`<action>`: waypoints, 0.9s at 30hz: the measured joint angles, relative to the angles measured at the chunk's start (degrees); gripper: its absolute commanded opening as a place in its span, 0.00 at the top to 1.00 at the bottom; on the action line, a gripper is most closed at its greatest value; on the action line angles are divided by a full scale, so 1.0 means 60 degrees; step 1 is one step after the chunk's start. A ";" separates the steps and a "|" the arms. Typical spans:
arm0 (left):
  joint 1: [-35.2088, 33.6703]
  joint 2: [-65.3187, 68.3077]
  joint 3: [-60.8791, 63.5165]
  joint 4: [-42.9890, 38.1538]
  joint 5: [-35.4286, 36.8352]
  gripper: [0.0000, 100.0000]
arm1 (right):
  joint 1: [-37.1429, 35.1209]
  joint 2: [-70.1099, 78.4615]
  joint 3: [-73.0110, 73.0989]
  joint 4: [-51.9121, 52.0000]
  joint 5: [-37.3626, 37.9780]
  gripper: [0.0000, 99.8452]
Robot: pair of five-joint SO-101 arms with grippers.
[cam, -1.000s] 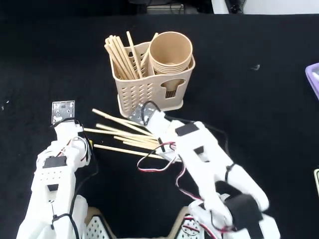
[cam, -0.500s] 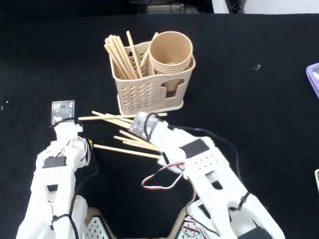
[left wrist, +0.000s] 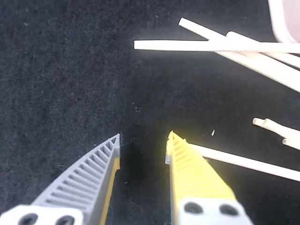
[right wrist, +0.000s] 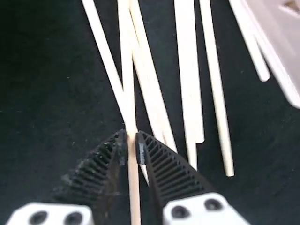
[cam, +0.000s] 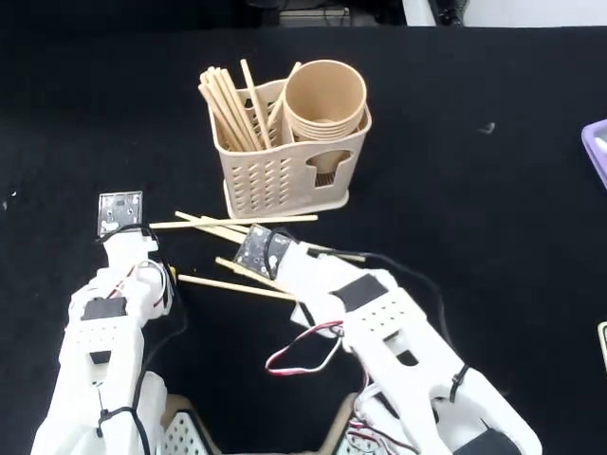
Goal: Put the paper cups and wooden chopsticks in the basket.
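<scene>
The beige basket (cam: pixel 275 175) stands at the back centre of the black table. Stacked paper cups (cam: pixel 324 95) fill one of its compartments and several wooden chopsticks (cam: pixel 228 104) lean in the other. Loose chopsticks (cam: pixel 232 224) lie scattered in front of it. My right gripper (cam: pixel 254 254) sits over this pile. In the right wrist view it (right wrist: pixel 130 139) is shut on one chopstick (right wrist: pixel 125 70), with other chopsticks (right wrist: pixel 190 79) beside it. My left gripper (left wrist: pixel 143 137) stands open just above the cloth near the pile's end, holding nothing; one chopstick (left wrist: pixel 243 161) lies by its yellow finger.
A purple container edge (cam: pixel 597 152) shows at the far right. The basket's corner (left wrist: pixel 286 18) is close to the loose chopsticks. Open black cloth lies to the left and right of the basket. Red and white cables (cam: pixel 303 351) hang from the right arm.
My right gripper has drawn back from the basket toward the near left and closed on a chopstick. The loose chopsticks shifted and spread. The left arm has stayed still.
</scene>
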 measured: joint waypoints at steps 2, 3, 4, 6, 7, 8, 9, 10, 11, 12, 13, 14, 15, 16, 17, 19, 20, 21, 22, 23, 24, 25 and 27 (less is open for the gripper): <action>0.0000 0.0000 0.0000 0.0000 0.0000 0.83 | -0.0015 0.0000 0.0059 0.0000 -0.0015 0.83; 0.0000 0.0000 0.0000 0.0000 0.0000 0.83 | -0.0015 0.0000 0.0147 0.0000 -0.0015 0.82; 0.0000 0.0000 0.0000 0.0000 0.0000 0.83 | -0.0015 0.0000 0.0190 0.0000 -0.0029 0.82; 0.0000 0.0000 0.0000 0.0000 0.0000 0.83 | -0.0015 0.0000 0.0264 0.0000 -0.0044 0.82; 0.0000 0.0000 0.0000 0.0000 0.0000 0.83 | -0.0015 0.0000 0.0293 -0.0015 -0.0044 0.82; 0.0000 0.0000 0.0000 0.0000 0.0000 0.83 | -0.0015 0.0000 0.0293 -0.0015 -0.0044 0.82; 0.0000 0.0000 0.0000 0.0000 0.0000 0.83 | -0.0015 0.0000 0.0308 -0.0015 -0.0044 0.82; 0.0000 0.0000 0.0000 0.0000 0.0000 0.83 | -0.0015 0.0000 0.0337 -0.0015 -0.0044 0.82; 0.0000 0.0000 0.0000 0.0000 0.0000 0.83 | -0.0015 0.0000 0.0352 -0.0015 -0.0044 0.82; 0.0000 0.0000 0.0000 0.0000 0.0000 0.83 | -0.0015 0.0029 0.0352 -0.0029 -0.0044 0.82; 0.0000 0.0000 0.0000 0.0000 0.0000 0.83 | -0.0015 0.0161 0.0352 -0.0117 -0.0044 0.82; 0.0000 0.0000 0.0000 0.0000 0.0000 0.83 | -0.0015 0.0396 0.0352 -0.0278 -0.0044 0.82; 0.0000 0.0000 0.0000 0.0000 0.0000 0.83 | -0.0015 0.0659 0.0352 -0.0498 -0.0044 0.82; 0.0000 0.0000 0.0000 0.0000 0.0000 0.83 | -0.0015 0.0952 0.0337 -0.0689 -0.0044 0.82; 0.0000 0.0000 0.0000 0.0000 0.0000 0.83 | -0.0044 0.1114 0.0264 -0.0747 -0.0044 0.83; 0.0000 0.0000 0.0000 0.0000 0.0000 0.83 | 0.0000 0.1670 -0.0132 -0.0747 -0.0044 0.88; 0.0000 0.0000 0.0000 0.0000 0.0000 0.83 | 0.0015 0.1905 -0.0293 -0.0777 -0.0044 0.92; 0.0000 0.0000 0.0000 0.0000 0.0000 0.83 | 0.0015 0.2022 -0.0396 -0.0791 -0.0044 0.96; 0.0000 0.0000 0.0000 0.0000 0.0000 0.83 | 0.0015 0.2095 -0.0498 -0.0791 -0.0044 0.99; 0.0000 0.0000 0.0000 0.0000 0.0000 0.83 | 0.0029 0.2139 -0.0586 -0.0791 -0.0044 0.99; 0.0000 0.0000 0.0000 0.0000 0.0000 0.83 | -0.0029 0.2227 -0.0601 -0.0791 -0.0059 0.98; 0.0000 0.0000 0.0000 0.0000 0.0000 0.83 | -0.0029 0.2315 -0.0659 -0.0791 -0.0044 0.99; 0.0000 0.0000 0.0000 0.0000 0.0000 0.83 | 0.0015 0.2183 -0.0689 -0.0747 -0.0059 0.99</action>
